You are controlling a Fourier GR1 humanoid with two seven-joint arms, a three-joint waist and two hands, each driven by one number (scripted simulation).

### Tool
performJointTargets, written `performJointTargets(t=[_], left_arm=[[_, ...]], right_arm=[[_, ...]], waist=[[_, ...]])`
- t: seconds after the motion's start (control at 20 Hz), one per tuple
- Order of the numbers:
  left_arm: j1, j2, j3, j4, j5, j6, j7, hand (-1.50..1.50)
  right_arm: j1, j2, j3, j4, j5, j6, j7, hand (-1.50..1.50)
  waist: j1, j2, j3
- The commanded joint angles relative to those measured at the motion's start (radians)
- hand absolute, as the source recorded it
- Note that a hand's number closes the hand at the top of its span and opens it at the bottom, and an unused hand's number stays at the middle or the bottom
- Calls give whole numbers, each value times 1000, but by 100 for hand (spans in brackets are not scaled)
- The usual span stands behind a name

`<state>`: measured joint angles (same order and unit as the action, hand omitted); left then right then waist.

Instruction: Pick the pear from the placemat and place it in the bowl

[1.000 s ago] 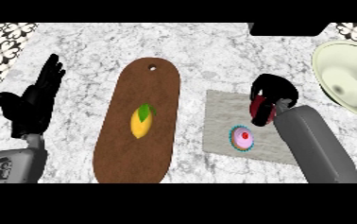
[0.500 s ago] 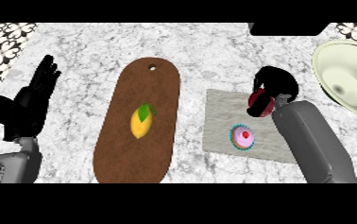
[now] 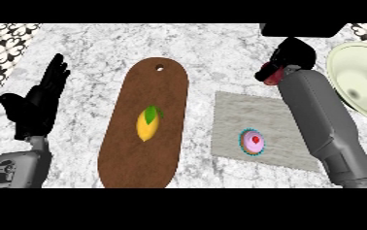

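While the right hand (image 3: 290,59) hangs above the counter (image 3: 215,49) between the placemat (image 3: 287,149) and the bowl (image 3: 350,76), its fingers are clenched round a reddish thing (image 3: 271,75), most likely the pear, though little of it shows. So the pick looks done and the carry is under way; what is left, in my judgement, is the short reach rightward to the bowl and the release. A cupcake (image 3: 252,141) sits on the placemat. A yellow fruit (image 3: 147,123) lies on a brown board (image 3: 143,166). At the view's left edge the left hand (image 3: 39,103) rests, fingers straight and released.
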<state>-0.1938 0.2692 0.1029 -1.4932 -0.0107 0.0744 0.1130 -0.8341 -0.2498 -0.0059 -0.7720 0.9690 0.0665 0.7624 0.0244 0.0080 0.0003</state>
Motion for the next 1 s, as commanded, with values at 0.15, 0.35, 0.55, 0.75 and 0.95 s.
performJointTargets(t=[0.15, 0.35, 0.55, 0.75, 0.95], left_arm=[[27, 22, 28, -28, 17, -15, 8, 0], [43, 11, 19, -29, -5, 0, 1, 0], [84, -2, 4, -104, -5, -4, 33, 0], [2, -2, 32, 17, 1, -8, -2, 0], [57, -6, 29, -67, 0, -6, 20, 0]], right_arm=[[-139, -88, 29, -68, 161, -127, 176, 150], [-173, -102, 40, -193, 219, -153, 265, 150], [-188, -142, -4, -249, 225, -105, 294, 150], [-112, -201, -70, -302, 196, -132, 241, 150], [-9, -277, -163, -318, 110, -204, 100, 150]], waist=[[-13, -11, -1], [-28, -15, -1], [-21, -13, 0], [-32, -9, -1], [-25, -9, 0]])
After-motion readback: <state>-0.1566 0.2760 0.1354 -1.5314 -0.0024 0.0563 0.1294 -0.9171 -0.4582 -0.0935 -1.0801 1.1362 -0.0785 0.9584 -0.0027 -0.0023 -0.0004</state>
